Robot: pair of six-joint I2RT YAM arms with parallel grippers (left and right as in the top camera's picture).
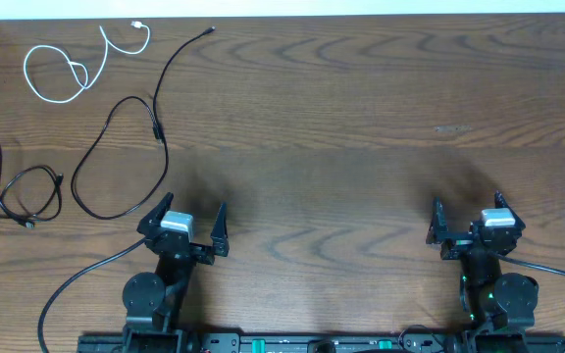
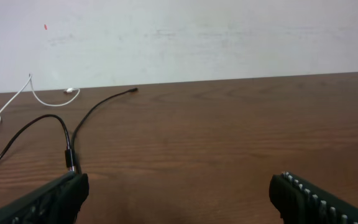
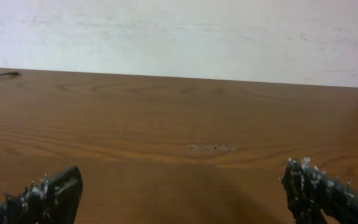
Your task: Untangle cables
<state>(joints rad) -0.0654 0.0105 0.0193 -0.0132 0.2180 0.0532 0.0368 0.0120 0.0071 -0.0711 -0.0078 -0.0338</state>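
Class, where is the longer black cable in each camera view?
Overhead: longer black cable loops through the left half.
Left wrist: cable runs from left foreground to its plug near the far edge.
Right wrist: only a dark tip at far left, probably its plug.
Shared landmark: table's far edge against the white wall.
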